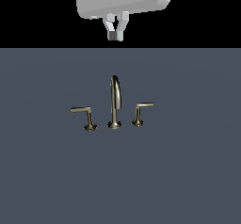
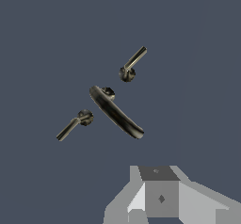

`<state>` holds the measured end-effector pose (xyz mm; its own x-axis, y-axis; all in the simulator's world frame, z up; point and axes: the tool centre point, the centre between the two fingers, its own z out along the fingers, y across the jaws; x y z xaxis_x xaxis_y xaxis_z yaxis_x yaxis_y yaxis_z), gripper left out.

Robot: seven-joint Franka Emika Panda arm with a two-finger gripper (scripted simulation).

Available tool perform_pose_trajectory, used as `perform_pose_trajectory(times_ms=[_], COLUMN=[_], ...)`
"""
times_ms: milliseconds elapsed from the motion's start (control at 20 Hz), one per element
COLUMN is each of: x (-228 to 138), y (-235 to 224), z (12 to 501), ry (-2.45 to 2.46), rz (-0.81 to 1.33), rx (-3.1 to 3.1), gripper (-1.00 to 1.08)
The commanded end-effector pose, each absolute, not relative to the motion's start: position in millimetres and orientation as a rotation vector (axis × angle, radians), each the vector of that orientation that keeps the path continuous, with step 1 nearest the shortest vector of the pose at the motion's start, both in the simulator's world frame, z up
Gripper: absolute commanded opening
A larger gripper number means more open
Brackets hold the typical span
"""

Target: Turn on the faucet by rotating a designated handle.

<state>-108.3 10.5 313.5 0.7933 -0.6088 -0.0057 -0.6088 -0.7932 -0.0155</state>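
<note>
Gripper (image 1: 116, 33): I hold it high at the exterior view's top centre, well clear of everything; jaws narrow, holding nothing.
Faucet (image 1: 114, 100): mid-frame, arched spout central.
Designated handle (image 1: 140, 112): shorter lever on the exterior view's right, untouched.
Other handle (image 1: 84, 115): left, not mine.

Simulator scene, no real room: flat slate-blue floor (image 1: 188, 171) under black void. Only fixture is brass-grey faucet (image 1: 114, 103), lever each side of spout, standing straight on floor. Blocky untextured render throughout.
</note>
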Motion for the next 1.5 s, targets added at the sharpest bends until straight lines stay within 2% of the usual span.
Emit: perform_pose_trajectory(times_ms=[0,1000,1450], x=[-94.1,7.3,38.0], y=[7.9,-45.9,-79.4], z=[296.1,161.2,111.7], ry=[1.092,1.738,1.963], rz=[0.0,-0.001,-0.002], rx=[-2.928,-2.611,-2.453], gripper=[-1.0,-1.0,-1.0])
